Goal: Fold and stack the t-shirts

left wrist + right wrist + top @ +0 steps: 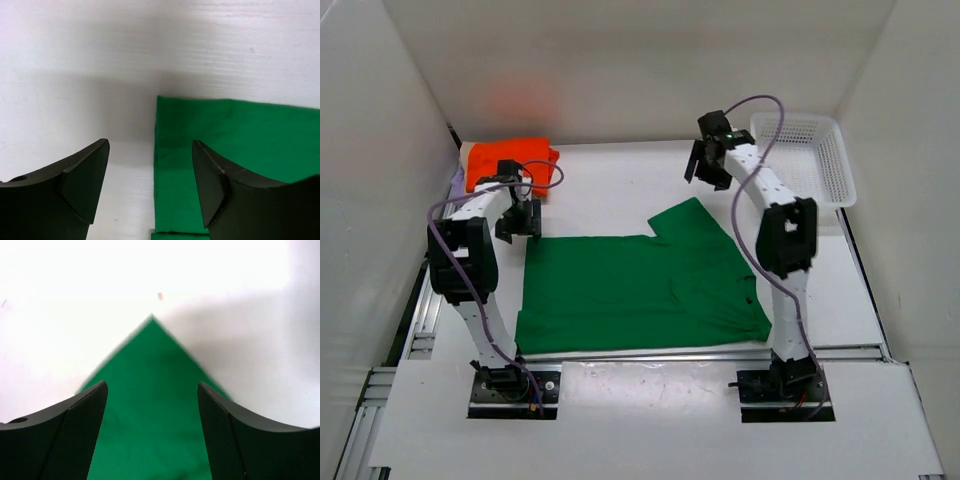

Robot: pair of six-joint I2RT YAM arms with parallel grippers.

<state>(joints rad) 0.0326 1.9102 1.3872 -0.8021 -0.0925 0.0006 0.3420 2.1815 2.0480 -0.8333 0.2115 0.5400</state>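
Observation:
A green t-shirt (640,290) lies spread flat on the white table, one sleeve pointing toward the back. My left gripper (520,220) hovers open above its back-left corner. In the left wrist view the green t-shirt's edge (225,150) runs between the fingers of the left gripper (150,185), which hold nothing. My right gripper (708,160) hangs open over the table just behind the sleeve. The right wrist view has the pointed green sleeve tip (150,405) lying flat below the empty right gripper (152,430). A folded orange-red t-shirt (510,160) sits at the back left, with a sliver of lavender cloth (457,183) beside it.
A white mesh basket (810,160) stands at the back right corner. White walls close in the table on the left, back and right. Both arm bases are bolted at the near edge.

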